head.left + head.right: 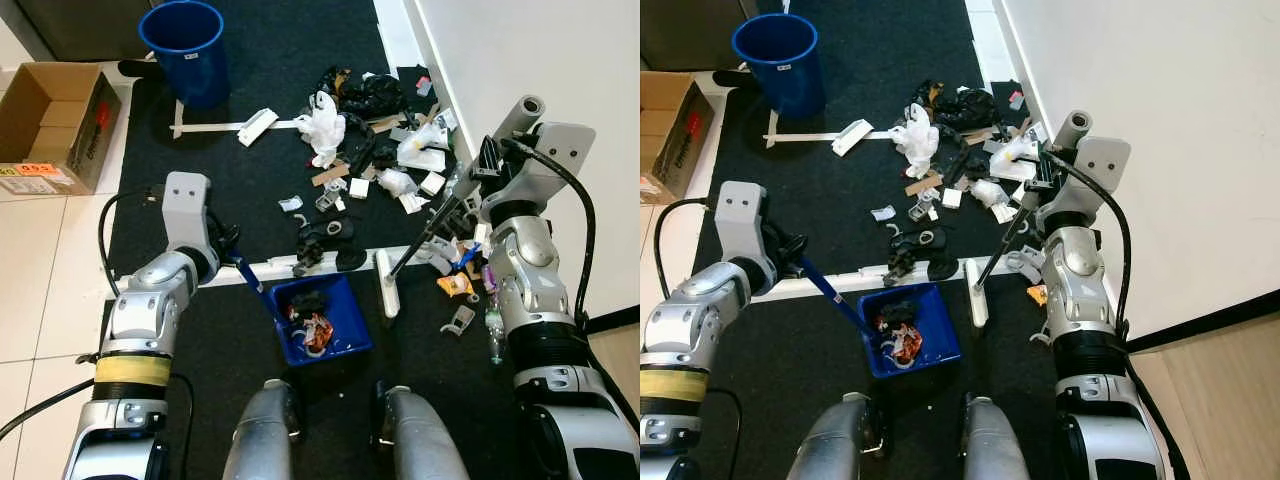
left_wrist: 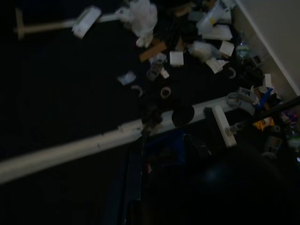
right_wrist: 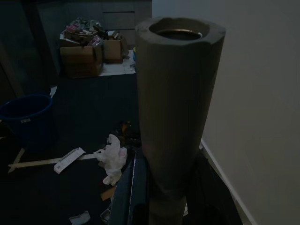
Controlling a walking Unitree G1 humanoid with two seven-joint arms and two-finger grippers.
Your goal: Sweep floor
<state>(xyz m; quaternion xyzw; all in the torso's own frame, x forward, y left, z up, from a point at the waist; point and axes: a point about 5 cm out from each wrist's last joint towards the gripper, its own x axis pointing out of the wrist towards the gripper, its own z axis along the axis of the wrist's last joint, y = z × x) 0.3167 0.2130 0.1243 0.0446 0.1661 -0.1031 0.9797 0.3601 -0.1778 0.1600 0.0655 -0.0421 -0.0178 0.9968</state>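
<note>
A blue dustpan [image 1: 322, 320] at lower centre holds red, white and black scraps. A blue bucket [image 1: 184, 50] stands at upper left beside a brown cardboard box [image 1: 55, 122]. The carpet [image 1: 250, 180] is black, the wall [image 1: 540, 50] white, the broom head [image 1: 386, 283] white, the floor tiles [image 1: 40, 260] pale cream.

Black carpet [image 1: 250, 180] underfoot, pale tiles [image 1: 40, 260] off to the left, a white wall [image 1: 540, 50] along the right with a white skirting [image 1: 400, 40], and wood flooring [image 1: 1230, 370] past a black strip.
</note>
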